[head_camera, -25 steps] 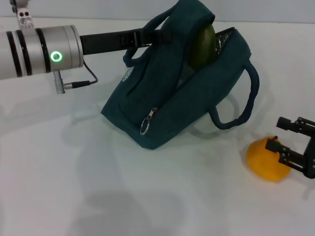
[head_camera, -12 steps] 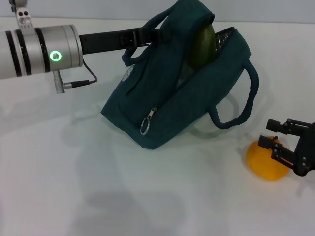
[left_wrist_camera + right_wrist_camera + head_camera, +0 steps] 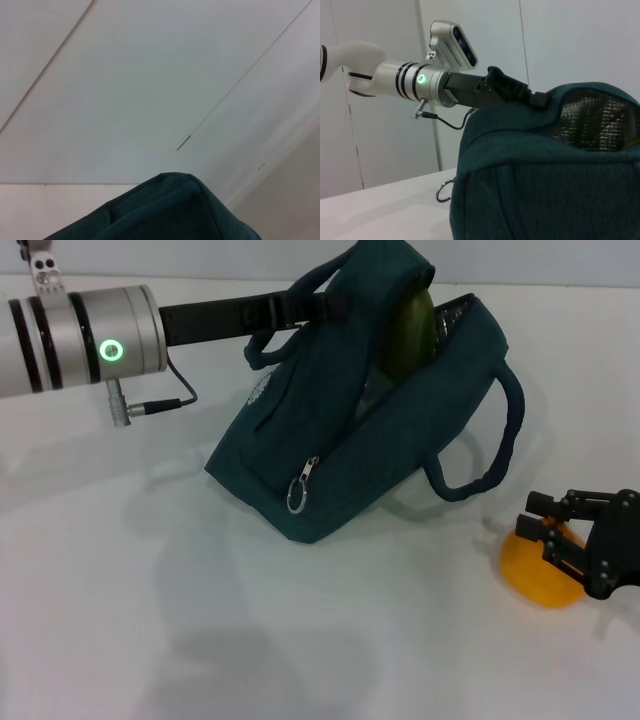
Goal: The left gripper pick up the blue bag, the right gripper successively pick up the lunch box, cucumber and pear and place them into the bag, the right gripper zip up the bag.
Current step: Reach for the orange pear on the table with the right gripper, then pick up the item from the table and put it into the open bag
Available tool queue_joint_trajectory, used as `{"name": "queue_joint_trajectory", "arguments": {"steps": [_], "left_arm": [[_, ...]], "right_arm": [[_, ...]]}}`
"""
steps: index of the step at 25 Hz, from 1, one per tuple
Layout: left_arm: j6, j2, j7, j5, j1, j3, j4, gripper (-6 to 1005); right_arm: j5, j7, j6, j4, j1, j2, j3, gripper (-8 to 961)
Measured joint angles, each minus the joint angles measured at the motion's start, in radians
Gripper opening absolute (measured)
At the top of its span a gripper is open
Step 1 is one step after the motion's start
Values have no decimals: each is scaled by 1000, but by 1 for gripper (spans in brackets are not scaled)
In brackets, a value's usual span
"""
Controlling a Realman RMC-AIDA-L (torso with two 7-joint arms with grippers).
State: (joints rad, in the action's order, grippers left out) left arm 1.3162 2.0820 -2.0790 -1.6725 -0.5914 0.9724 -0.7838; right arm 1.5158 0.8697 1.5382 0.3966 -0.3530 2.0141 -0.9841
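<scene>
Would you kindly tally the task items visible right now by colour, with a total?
Blue: 1, the blue bag
Green: 1, the cucumber poking out of the bag
Orange-yellow: 1, the pear on the table
Total: 3

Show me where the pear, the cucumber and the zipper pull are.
pear (image 3: 535, 575): head view, its orange skin beside the right gripper.
cucumber (image 3: 410, 332): head view, its end sticking out of the bag.
zipper pull (image 3: 297, 492): head view, metal ring.

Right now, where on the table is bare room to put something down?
The white table is bare in front of the dark teal fabric bag, below the left arm. It is crowded at the right: the right gripper sits at the orange-yellow round pear, close beside the bag's handle.
</scene>
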Motion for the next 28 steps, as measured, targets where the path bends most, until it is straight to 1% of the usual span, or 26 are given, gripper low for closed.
{"name": "queue_joint_trajectory", "arguments": {"steps": [5,11,24,28], "left_arm": [[0,0,0,2,0,-1,-1,65],[0,0,0,2,-1,-1,0,64],[0,0,0,2,-3,-5,0,65],[0,-1,0,2,-1,-13,0,64]], "right_arm": [[-1,2,0,0,2,0,0,240],[-1,2,0,0,7,0,6,196],[-2,-21,4,1,15,0,7,197],[-10,-24,4,1,17,0,10,65]]}}
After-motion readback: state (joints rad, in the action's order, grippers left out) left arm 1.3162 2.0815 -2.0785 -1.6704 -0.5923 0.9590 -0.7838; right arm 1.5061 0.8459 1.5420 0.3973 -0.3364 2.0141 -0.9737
